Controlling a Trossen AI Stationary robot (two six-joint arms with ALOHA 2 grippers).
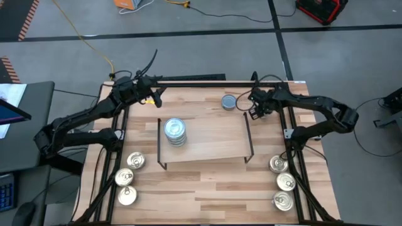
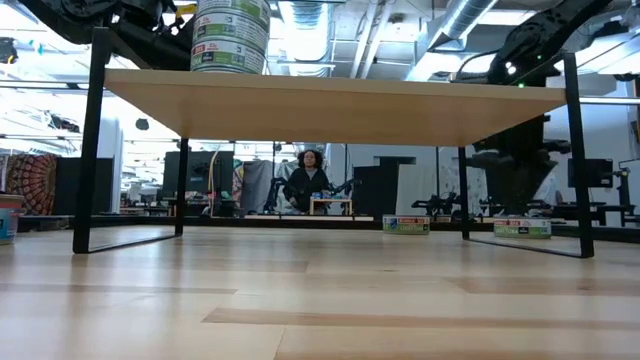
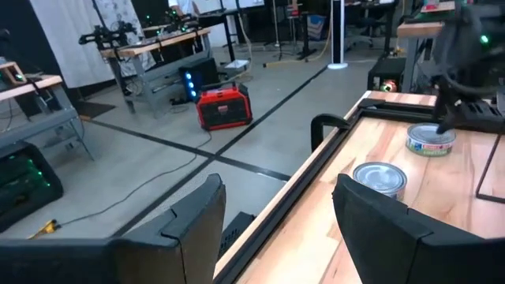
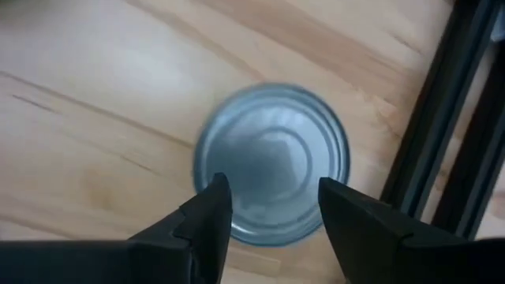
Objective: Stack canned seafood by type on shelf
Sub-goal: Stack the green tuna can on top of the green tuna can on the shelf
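The shelf point(image 1: 213, 138) stands mid-table on thin black legs and carries a stack of several blue-grey tins point(image 1: 175, 130) on its left part, also visible in the low view point(image 2: 231, 35). Behind it, one blue-grey tin point(image 1: 229, 102) sits on the table. My right gripper point(image 1: 251, 108) hangs open just right of that tin, pointing down over a second blue-grey tin point(image 4: 270, 162), which the gripper hides in the high view. The left wrist view shows both tins: the free one point(image 3: 379, 177) and the covered one point(image 3: 430, 140). My left gripper point(image 1: 157, 99) waits open near the far edge.
Three silver-gold tins point(image 1: 127, 177) lie in a column by the table's left edge, and three more point(image 1: 282, 182) by its right edge. The shelf's right half is bare wood. A black frame rail point(image 4: 442, 126) runs close beside the tin under my right gripper.
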